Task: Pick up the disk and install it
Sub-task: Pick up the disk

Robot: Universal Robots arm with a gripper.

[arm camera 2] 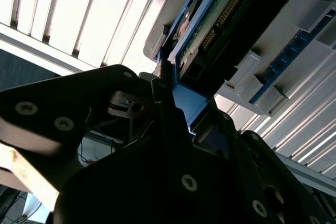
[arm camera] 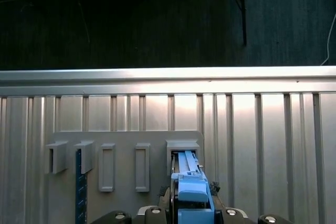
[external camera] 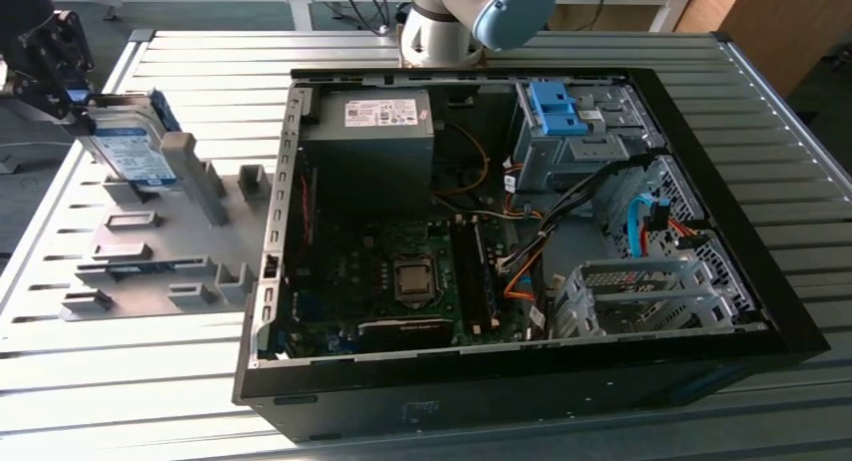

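The disk (external camera: 131, 148) is a silver-grey drive with a white-and-blue label and a blue carrier frame. It stands on edge at the far end of a grey slotted holder (external camera: 160, 256) at the exterior view's left. My black gripper (external camera: 80, 104) sits over its top edge, shut on the blue frame. In the second wrist view the dark fingers (arm camera 2: 166, 90) press against the blue frame, with the disk's green circuit board (arm camera 2: 218, 22) beyond. In the first wrist view the blue carrier (arm camera: 189, 179) sits in a holder slot (arm camera: 184, 148) between my gripper (arm camera: 191, 205) parts.
An open computer case (external camera: 466, 75) lies on the slatted metal table (external camera: 107, 381), at the exterior view's right of the holder. Inside are a drive bay with a blue bracket (external camera: 557, 107), a metal cage (external camera: 639, 293) and cables. A blue board (arm camera: 80, 187) stands in another holder slot.
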